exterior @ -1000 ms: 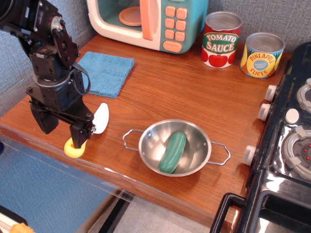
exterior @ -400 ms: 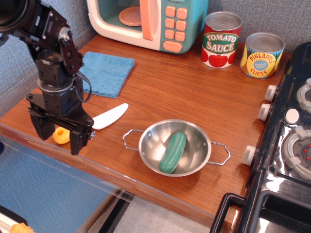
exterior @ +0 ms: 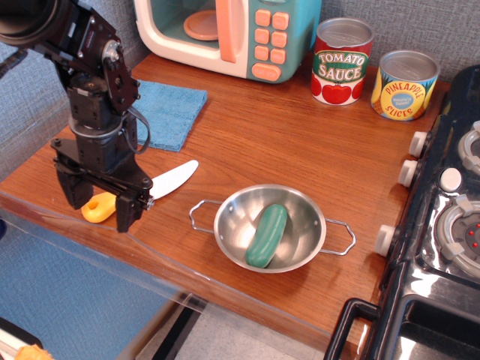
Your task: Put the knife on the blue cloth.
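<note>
At the far left, the black robot arm [exterior: 94,97] reaches down over the front edge of the wooden counter [exterior: 285,142]. Its gripper [exterior: 101,204] points downward with its two dark fingers [exterior: 127,214] spread apart, one on each side of the knife's yellow handle, so the pincer is released rather than clenched. Whether the fingers touch the handle cannot be told from this angle.

The knife [exterior: 142,191] lies flat on the counter near the front left corner. Its yellow handle sits low between the fingers, and its rounded white blade sticks out to the right and slightly toward the back, clear of the gripper.

Behind the knife, partly hidden by the arm, the blue cloth [exterior: 169,112] lies flat on the counter, apart from the knife.

Behind the cloth, at the back, stands a toy microwave [exterior: 232,34] with a teal body and pink buttons.

Toward the middle front, a steel bowl [exterior: 300,217] with wire handles on both sides holds a green pickle [exterior: 266,235] lying at a slant.

At the back right stand two cans side by side: a tomato sauce can [exterior: 341,61] and a pineapple slices can [exterior: 405,85].

The right edge is taken up by a black toy stove [exterior: 442,247] with white knobs.
</note>
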{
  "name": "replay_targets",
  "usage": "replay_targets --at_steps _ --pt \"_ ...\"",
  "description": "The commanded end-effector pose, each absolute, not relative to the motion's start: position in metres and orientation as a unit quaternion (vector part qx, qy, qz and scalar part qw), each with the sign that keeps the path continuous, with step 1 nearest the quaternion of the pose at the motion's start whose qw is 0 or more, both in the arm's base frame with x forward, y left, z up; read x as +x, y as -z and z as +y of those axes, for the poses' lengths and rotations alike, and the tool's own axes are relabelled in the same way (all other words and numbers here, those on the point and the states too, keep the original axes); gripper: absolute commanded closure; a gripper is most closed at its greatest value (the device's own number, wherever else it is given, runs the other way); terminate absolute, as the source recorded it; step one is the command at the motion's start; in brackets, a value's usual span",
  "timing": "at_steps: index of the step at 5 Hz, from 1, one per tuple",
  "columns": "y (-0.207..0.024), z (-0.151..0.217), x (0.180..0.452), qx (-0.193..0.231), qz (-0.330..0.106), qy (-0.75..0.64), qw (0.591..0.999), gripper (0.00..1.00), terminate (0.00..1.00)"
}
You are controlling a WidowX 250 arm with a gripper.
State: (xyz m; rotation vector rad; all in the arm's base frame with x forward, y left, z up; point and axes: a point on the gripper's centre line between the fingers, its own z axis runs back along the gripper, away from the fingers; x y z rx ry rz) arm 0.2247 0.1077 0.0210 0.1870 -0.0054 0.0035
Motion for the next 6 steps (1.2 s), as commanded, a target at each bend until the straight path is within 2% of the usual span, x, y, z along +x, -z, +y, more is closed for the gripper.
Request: replay_targets --at_steps 1,2,3,4,5,6 --pt "-0.004 0.138 0.245 0.082 0.003 -0.009 0.997 0.00 0.00" --pt "-0.003 0.140 0.247 0.085 0.006 -0.017 0.996 0.00 0.00" --pt "-0.001 0.140 0.247 0.076 0.003 -0.023 0.997 1.00 0.00" --pt "-0.001 0.140 0.247 0.075 0.002 -0.016 0.997 1.00 0.00" --pt "-0.005 0.133 0.245 0.054 0.001 0.004 0.999 1.00 0.00" --pt "-0.032 0.111 0.243 -0.031 -0.020 0.067 0.997 1.00 0.00"
